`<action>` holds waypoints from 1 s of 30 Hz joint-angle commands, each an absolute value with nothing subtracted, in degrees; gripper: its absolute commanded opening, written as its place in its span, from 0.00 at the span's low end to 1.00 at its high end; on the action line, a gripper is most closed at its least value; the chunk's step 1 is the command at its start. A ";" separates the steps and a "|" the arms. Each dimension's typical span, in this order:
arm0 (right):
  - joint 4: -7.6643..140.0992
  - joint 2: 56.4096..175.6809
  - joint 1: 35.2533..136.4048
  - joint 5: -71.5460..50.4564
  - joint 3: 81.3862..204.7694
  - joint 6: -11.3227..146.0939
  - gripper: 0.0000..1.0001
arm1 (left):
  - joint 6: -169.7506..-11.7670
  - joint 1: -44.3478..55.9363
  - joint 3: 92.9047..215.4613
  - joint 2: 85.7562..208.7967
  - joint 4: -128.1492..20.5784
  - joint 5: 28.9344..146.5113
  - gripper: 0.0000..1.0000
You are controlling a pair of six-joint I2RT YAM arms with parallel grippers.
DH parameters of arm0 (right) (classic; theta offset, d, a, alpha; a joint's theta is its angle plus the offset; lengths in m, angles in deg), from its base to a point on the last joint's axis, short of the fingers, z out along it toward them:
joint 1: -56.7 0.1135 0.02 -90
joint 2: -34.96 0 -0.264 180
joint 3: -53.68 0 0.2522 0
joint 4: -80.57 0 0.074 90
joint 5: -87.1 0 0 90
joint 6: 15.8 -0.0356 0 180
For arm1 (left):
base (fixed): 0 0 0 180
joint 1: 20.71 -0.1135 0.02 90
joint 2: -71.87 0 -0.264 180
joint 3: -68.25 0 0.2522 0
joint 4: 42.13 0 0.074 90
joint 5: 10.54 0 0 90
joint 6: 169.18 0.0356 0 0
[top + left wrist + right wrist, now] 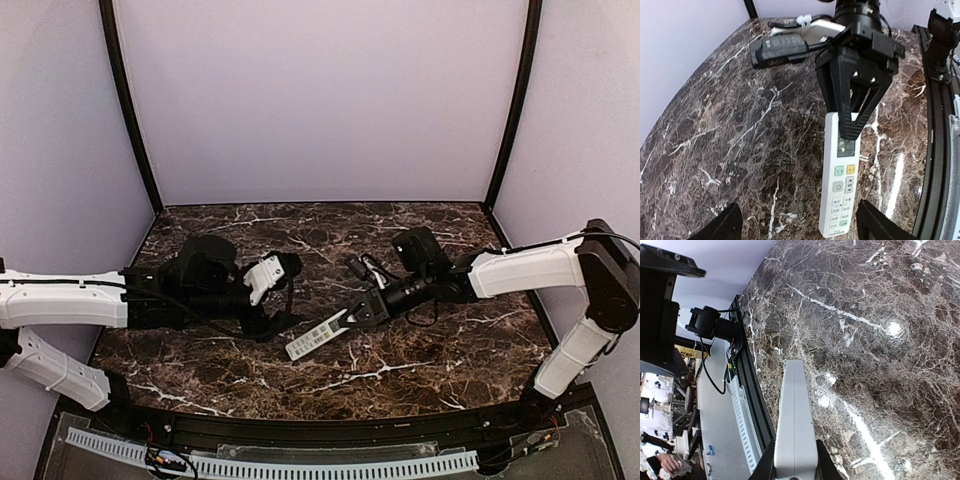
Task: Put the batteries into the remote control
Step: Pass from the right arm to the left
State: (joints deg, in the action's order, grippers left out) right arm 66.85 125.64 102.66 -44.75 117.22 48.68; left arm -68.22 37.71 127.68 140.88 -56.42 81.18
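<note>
The white remote control (pixel 314 338) is held slantwise over the table's middle, buttons up. My right gripper (pixel 350 318) is shut on its far end, and in the left wrist view its black fingers (pixel 852 107) pinch the remote control (pixel 840 190) just over the small dark window. In the right wrist view the remote control (pixel 795 415) shows edge-on, clamped at the bottom in my right gripper (pixel 795 471). My left gripper (pixel 285 298) stands open just left of the remote; its fingertips (pixel 727 224) are spread wide at the bottom of its view, touching nothing. No batteries are in view.
A black box with cables (pixel 780 47) is mounted on the right gripper, also seen as black box with cables (pixel 362 268). A black rail (pixel 939 150) runs along the table's front edge. Lilac walls close in the back and sides.
</note>
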 commanded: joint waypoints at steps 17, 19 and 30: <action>85.49 131.07 101.70 -52.21 115.43 29.36 0.00 | -69.23 43.81 141.37 160.21 -70.76 70.56 0.58; 85.77 131.11 101.75 -52.58 115.39 29.10 0.00 | -68.94 43.81 141.98 160.93 -71.25 69.91 0.55; 88.72 132.08 101.06 -54.79 114.00 27.36 0.17 | -68.49 43.81 142.74 162.65 -71.92 69.84 0.22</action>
